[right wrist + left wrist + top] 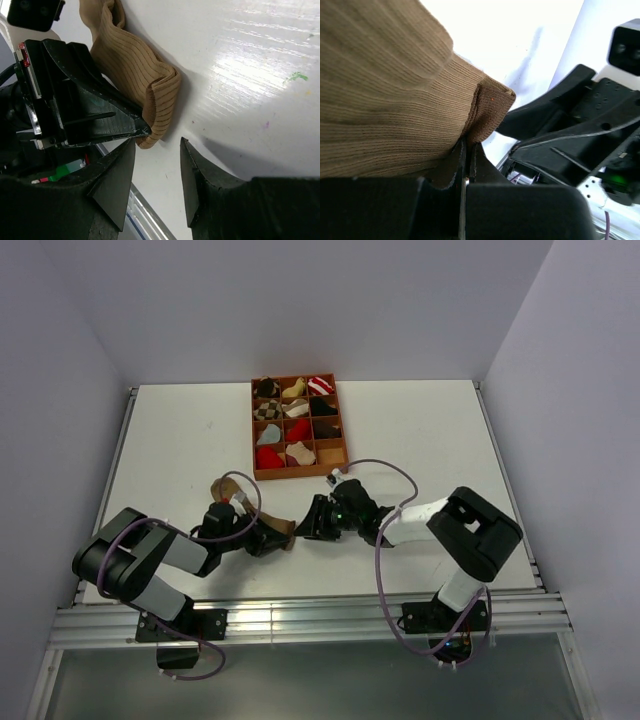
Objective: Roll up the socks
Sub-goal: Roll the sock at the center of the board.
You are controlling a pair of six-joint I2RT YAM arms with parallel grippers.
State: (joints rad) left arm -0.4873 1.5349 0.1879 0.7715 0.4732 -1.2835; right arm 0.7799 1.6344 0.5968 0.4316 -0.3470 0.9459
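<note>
The brown sock [279,531] lies on the table [430,440] on the near side of the tray [297,476], apart from it and a little left of the tray's middle. It sits between the two grippers. The left gripper [262,540], on the sock's side away from the tray's right corner, has its jaws pressed together on a fold of the ribbed fabric, which bunches up above its fingers [445,172]. The right gripper [157,143] faces it from the other side with its jaws spread. The sock's folded end [159,107] sits just ahead of that gap, nearer one fingertip; I cannot tell whether it touches. A red and white sock [320,385] rests in the tray's far right compartment.
</note>
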